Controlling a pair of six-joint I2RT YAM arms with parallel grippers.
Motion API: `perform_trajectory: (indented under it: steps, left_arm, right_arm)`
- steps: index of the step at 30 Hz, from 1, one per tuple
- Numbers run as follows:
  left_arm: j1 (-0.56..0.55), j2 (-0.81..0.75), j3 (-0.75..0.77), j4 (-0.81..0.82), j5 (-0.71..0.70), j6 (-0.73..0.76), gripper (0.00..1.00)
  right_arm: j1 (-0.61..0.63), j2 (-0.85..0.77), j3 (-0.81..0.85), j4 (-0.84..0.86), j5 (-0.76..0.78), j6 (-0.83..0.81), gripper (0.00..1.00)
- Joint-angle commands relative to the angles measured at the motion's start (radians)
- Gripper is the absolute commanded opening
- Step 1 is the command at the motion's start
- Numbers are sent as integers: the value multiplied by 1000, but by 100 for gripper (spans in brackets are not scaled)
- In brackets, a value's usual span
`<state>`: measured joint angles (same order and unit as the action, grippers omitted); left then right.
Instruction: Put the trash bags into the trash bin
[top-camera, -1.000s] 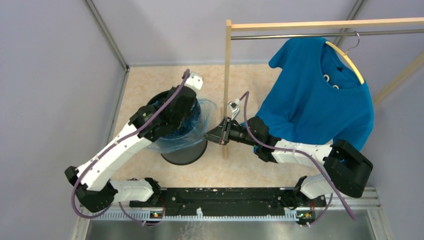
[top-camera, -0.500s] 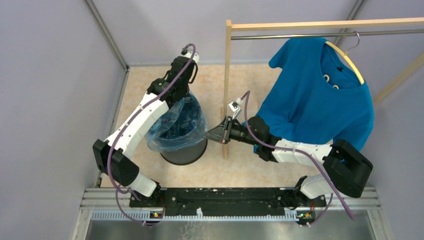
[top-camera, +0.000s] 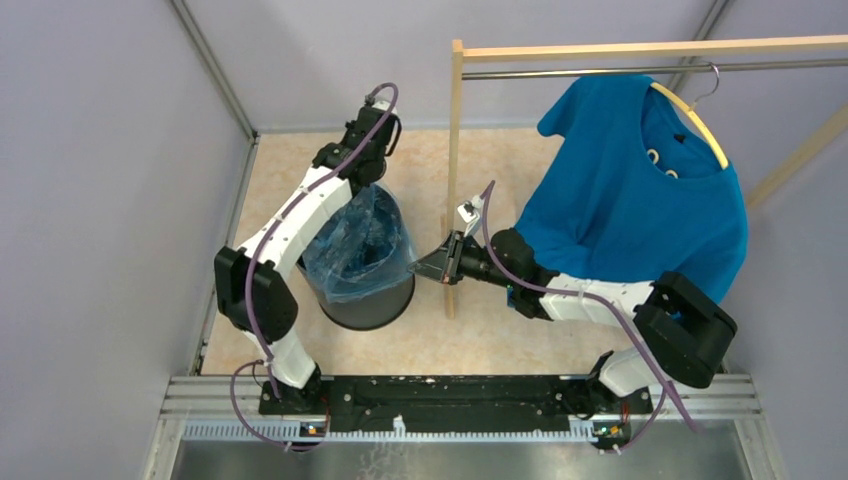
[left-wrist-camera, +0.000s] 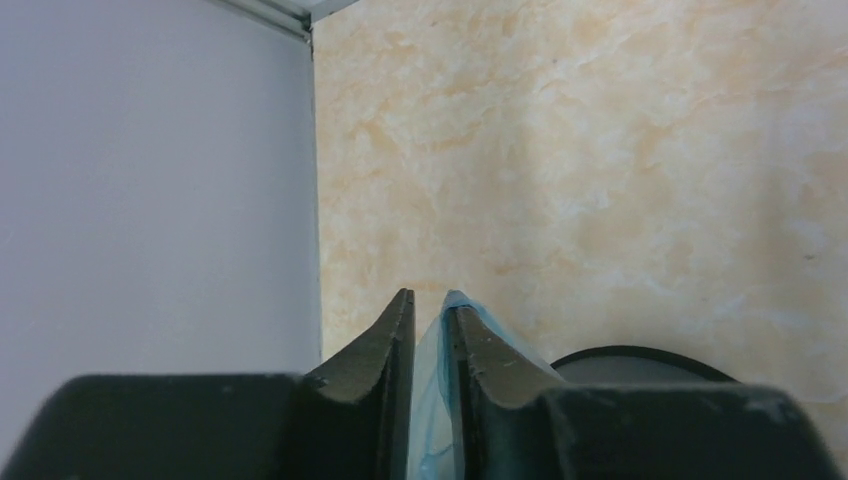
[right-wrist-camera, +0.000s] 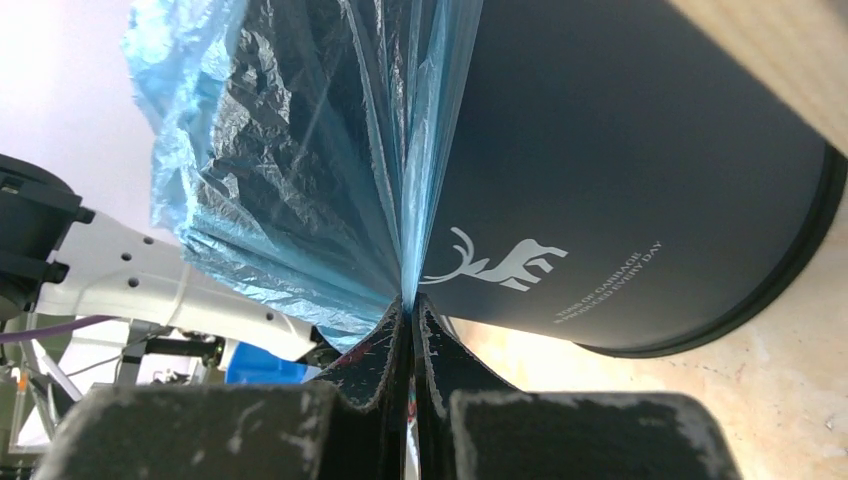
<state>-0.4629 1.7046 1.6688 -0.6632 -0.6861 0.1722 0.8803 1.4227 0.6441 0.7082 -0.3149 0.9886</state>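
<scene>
Trash bag (top-camera: 352, 250) sits opened in mouth of black trash bin (top-camera: 372, 305); bin upright on beige worktop (top-camera: 500, 335). Bag edge is pulled 2 ways. L gripper (left-wrist-camera: 428, 300) at far rim: jaws narrow w/ blue film between them, can't tell if pinched. R gripper (right-wrist-camera: 411, 305) at bin's right side: clamped tight on gathered pleats, near white deer logo (right-wrist-camera: 505, 262). Blue T-shirt (top-camera: 640, 200) hangs on rack beside R arm.

Bright, even, diffuse light in every view, shadows weak, mild sheen on the crinkled trash bag (right-wrist-camera: 250, 170) (right wrist view), nearest foreground slightly soft in both wrist views, overhead sharp.
</scene>
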Motion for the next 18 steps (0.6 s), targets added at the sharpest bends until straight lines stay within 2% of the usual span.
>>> perform_trajectory:
  steps: [1,6,7,10,13,18]
  left_arm:
    - [35,3,46,-52,-121,-60,31]
    - [35,-63,53,-128,-130,-143,85]
    - [35,-80,64,-146,-124,-156,91]
    - [35,-127,114,-213,-98,-202,98]
    - [34,-196,132,-274,-10,-247,99]
    - [33,-362,58,-312,194,-313,98]
  right_arm:
    - [-7,14,57,-18,-4,-45,0]
    - [-7,19,71,-24,-10,-56,0]
    - [-7,19,71,-24,-12,-58,0]
    - [-7,18,71,-23,-12,-60,0]
    - [-7,18,71,-20,-14,-60,0]
    - [-7,28,71,-14,-21,-61,0]
